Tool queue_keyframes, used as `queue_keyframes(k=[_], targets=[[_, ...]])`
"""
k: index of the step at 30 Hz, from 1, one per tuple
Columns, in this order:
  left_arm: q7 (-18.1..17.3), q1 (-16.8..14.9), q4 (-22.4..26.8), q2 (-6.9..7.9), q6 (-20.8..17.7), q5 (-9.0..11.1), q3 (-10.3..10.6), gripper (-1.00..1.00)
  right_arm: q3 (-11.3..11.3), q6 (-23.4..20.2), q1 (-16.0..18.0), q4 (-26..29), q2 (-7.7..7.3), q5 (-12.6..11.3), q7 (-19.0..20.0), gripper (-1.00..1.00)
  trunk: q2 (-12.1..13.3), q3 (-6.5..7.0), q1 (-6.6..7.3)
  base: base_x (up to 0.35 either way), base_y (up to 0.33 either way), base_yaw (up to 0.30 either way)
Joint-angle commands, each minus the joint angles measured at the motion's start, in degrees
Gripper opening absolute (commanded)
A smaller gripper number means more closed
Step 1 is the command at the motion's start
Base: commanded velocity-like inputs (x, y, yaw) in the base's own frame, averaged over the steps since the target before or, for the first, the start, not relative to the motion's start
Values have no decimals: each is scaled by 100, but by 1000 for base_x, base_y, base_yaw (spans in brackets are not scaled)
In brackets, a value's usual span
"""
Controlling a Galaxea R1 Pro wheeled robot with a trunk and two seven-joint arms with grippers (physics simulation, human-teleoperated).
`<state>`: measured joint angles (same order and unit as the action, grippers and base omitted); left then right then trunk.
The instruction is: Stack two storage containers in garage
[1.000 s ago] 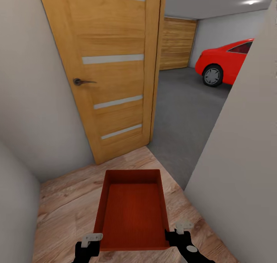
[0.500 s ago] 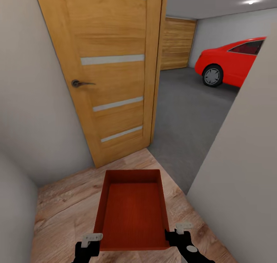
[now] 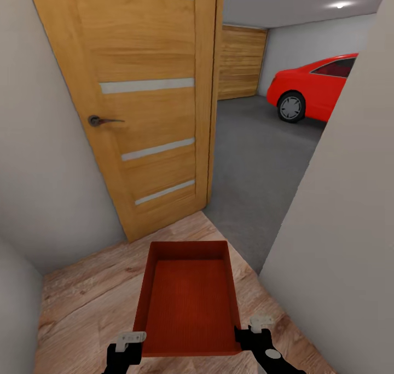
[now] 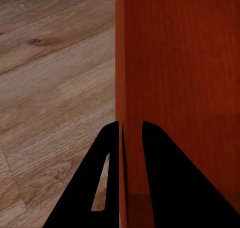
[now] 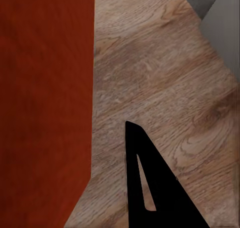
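One orange-red storage container [image 3: 189, 303] with an open top hangs level in front of me, above the wood-plank floor [image 3: 87, 297]. My left gripper [image 3: 130, 345] is at its near left corner; in the left wrist view its two black fingers [image 4: 102, 180] pinch the container's thin wall [image 4: 121, 63]. At the near right corner is my right gripper [image 3: 249, 331], shut on the right wall; the right wrist view shows one black finger [image 5: 150, 183] beside the container [image 5: 45, 108]. Through the doorway lies the garage's dark grey floor [image 3: 257, 160].
An open wooden door [image 3: 142, 100] with a lever handle [image 3: 101, 121] stands at the left of the doorway. A pale wall [image 3: 350, 226] closes in on the right. Inside the garage are a red car [image 3: 314, 86] and a wooden garage door [image 3: 241, 62].
The whole view has shifted: the door, doorway and car sit further left in the picture, so the camera has moved. The container and both grippers keep their places relative to me.
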<state>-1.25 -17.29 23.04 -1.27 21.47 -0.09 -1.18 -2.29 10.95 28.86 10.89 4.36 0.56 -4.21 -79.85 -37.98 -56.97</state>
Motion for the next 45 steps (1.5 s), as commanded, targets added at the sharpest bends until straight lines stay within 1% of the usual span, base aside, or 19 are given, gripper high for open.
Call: queue_keyframes(k=[1, 8, 20, 29, 45], targets=[[46, -3, 7, 4, 15, 45, -93, -100, 45, 21, 6, -8, -88, -3, -62, -100, -2, -2, 0, 0, 0, -251], [46, -3, 7, 4, 15, 45, -93, -100, 41, 21, 6, -8, -90, -3, -62, -100, -2, 13, 0, 0, 4, -214], [46, -3, 7, 4, 15, 44, -93, -100, 37, 21, 6, -8, -85, -3, -62, -100, -2, 14, 0, 45, 182, -14], [46, -3, 7, 4, 15, 45, -93, -100, 36, 21, 4, -8, -88, -3, -62, -100, -2, 14, 0, 33, 31, -25], [46, -3, 7, 4, 15, 44, -93, -100, 36, 21, 0, -8, -86, -3, -62, -100, -2, 21, 0, 1, 1, -232]])
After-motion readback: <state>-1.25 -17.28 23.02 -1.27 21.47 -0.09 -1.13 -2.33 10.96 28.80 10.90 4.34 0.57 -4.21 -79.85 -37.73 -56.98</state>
